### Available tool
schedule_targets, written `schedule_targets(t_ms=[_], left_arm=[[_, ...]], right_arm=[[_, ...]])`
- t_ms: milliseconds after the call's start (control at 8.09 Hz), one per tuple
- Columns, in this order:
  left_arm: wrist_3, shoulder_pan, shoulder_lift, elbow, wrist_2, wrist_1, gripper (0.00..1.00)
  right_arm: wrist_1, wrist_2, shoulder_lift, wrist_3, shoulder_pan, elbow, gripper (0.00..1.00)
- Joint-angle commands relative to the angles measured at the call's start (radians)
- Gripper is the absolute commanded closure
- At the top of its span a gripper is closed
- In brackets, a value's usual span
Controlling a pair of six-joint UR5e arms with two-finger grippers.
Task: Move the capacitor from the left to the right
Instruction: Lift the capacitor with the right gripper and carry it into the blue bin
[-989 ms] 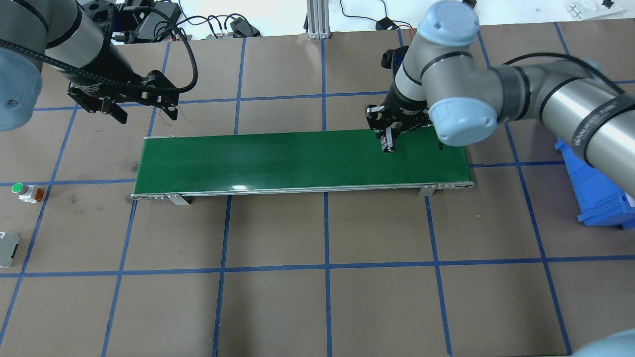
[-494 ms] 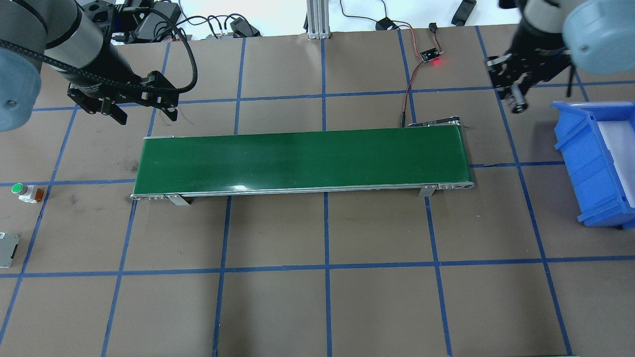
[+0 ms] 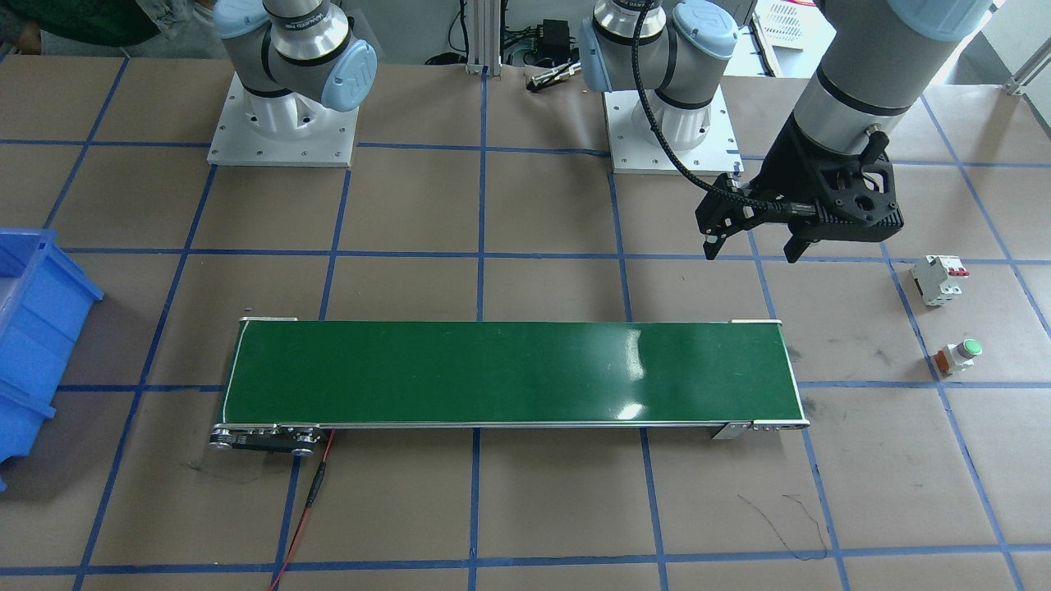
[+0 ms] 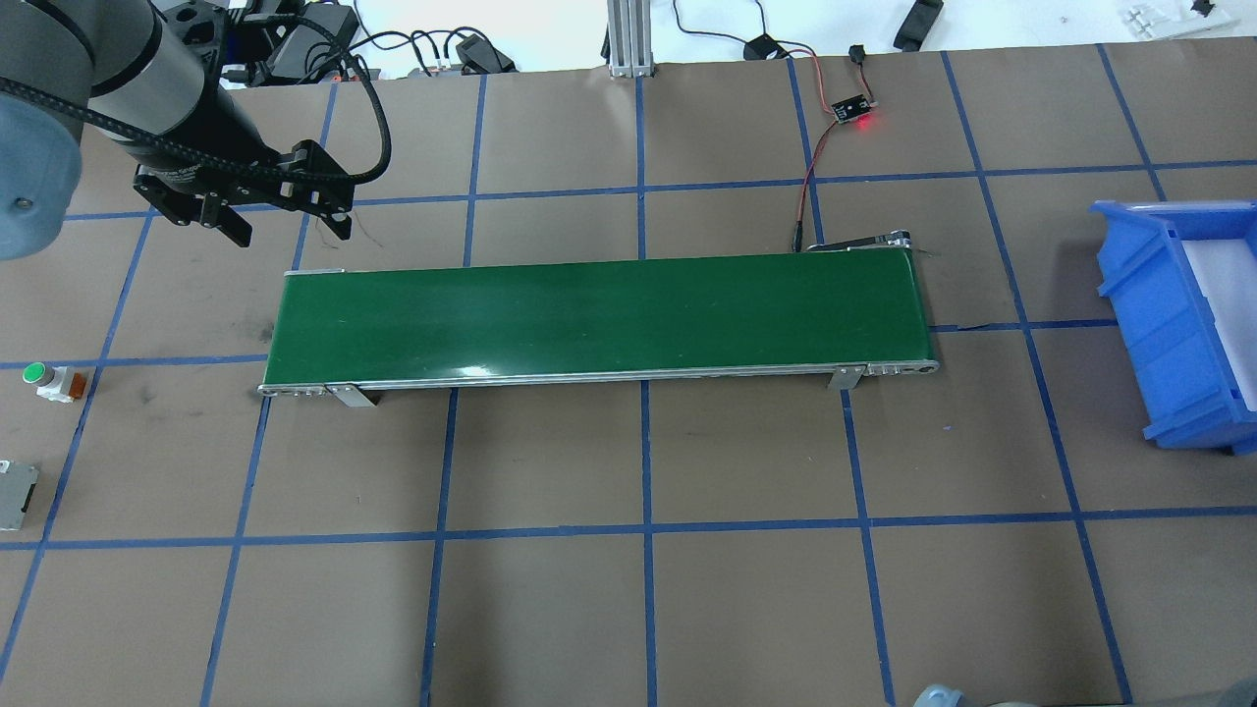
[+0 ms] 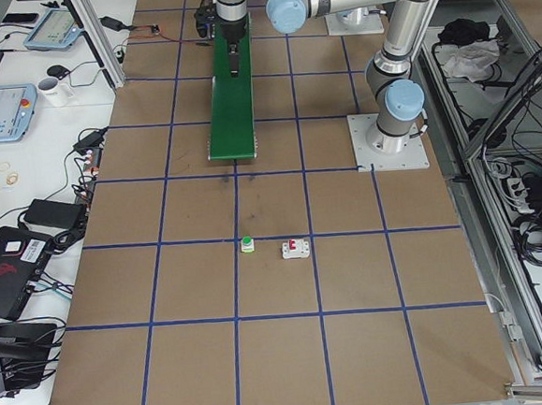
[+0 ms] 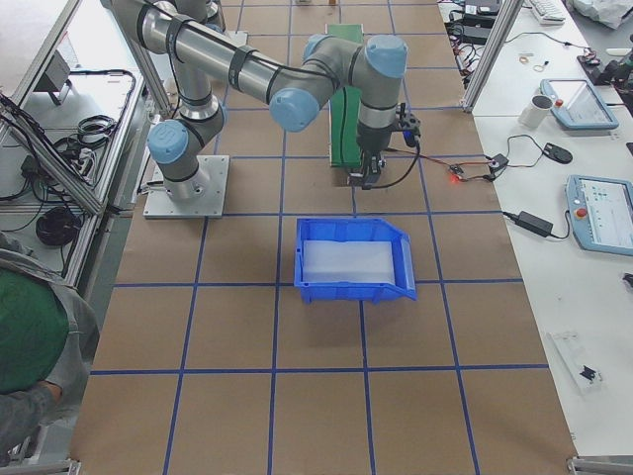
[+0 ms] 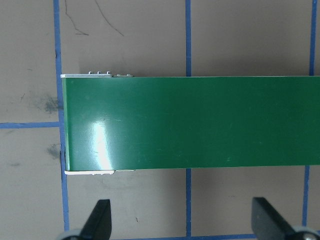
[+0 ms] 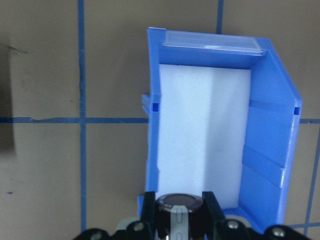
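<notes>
The right gripper (image 8: pixel 179 216) is clenched on the small dark, pale-striped cylindrical capacitor (image 8: pixel 178 202) at 6 o'clock of its wrist view, with the blue plastic bin (image 8: pixel 265 150) at 12 o'clock from it. The left gripper (image 3: pixel 751 256) hangs spread and empty near the green conveyor belt (image 3: pixel 509 373).

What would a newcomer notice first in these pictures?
The long green conveyor belt lies across the middle of the table. At the robot's right stands a blue bin; the right gripper holds the capacitor over its edge. The left gripper hangs open near the belt's left end.
</notes>
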Motion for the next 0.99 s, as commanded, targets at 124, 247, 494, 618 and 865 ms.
schedule_targets(t_ms=[124,247,494,618,865], left_arm=[[0.0,0.0,0.0,-0.001,0.0,0.0,0.0],[0.002,0.0,0.0,-0.002,0.0,0.0,0.0],[0.002,0.0,0.0,-0.002,0.0,0.0,0.0],[0.002,0.0,0.0,-0.002,0.0,0.0,0.0],[0.002,-0.002,0.0,-0.002,0.0,0.0,0.0]], right_arm=[[-0.176,0.022,0.175,-0.241,-0.232,0.07,1.0],[-0.239,0.078,0.223,-0.269,-0.264,0.095,1.0],[-0.305,0.111,0.265,-0.268,-0.269,0.136,1.0],[-0.342,0.146,0.265,-0.262,-0.269,0.161,1.0],[-0.35,0.224,0.263,-0.263,-0.263,0.169,0.94]])
